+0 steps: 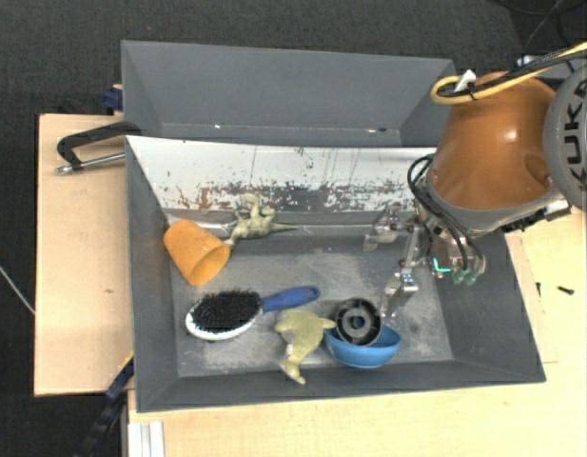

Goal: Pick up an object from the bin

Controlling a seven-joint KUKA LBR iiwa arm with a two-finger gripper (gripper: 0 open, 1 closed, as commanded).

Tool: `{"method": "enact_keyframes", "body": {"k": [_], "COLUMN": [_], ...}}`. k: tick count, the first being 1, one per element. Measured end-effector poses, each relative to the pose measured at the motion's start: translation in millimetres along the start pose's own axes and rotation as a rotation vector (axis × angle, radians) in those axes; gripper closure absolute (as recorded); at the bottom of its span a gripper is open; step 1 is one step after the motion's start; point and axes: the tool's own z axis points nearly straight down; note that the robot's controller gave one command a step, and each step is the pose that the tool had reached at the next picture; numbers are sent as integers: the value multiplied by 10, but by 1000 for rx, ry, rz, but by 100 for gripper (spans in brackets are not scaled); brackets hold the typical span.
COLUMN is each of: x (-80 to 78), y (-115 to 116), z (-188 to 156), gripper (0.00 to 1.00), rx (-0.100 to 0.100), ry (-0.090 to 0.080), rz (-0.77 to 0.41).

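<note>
Grey metal bin (146, 284) below us: our gripper (401, 291) hangs at its four o'clock, just one o'clock of a blue bowl (365, 353) holding a black ring (356, 322); released or clenched, we cannot tell.

The bin (148, 284) is matt grey metal, its back wall scuffed and flecked with rusty marks. The orange cup (195, 249) and blue bowl (364, 354) look like smooth plastic; the brush (225, 314) carries coarse black bristles.

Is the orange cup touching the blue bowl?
No, the orange cup lies at the left, well apart from the blue bowl at the front right, with the hairbrush between them.
</note>
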Motion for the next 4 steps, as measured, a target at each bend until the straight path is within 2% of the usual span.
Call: {"method": "enact_keyframes", "body": {"k": [1,2,3,4], "x": [54,31,36,31], "y": [423,405,403,405], "z": [1225,1179,1174,1175], "gripper": [0,100,0,100], "rx": [-1,0,0,0], "ry": [-1,-10,-10,-11], "rz": [20,22,22,22]}}
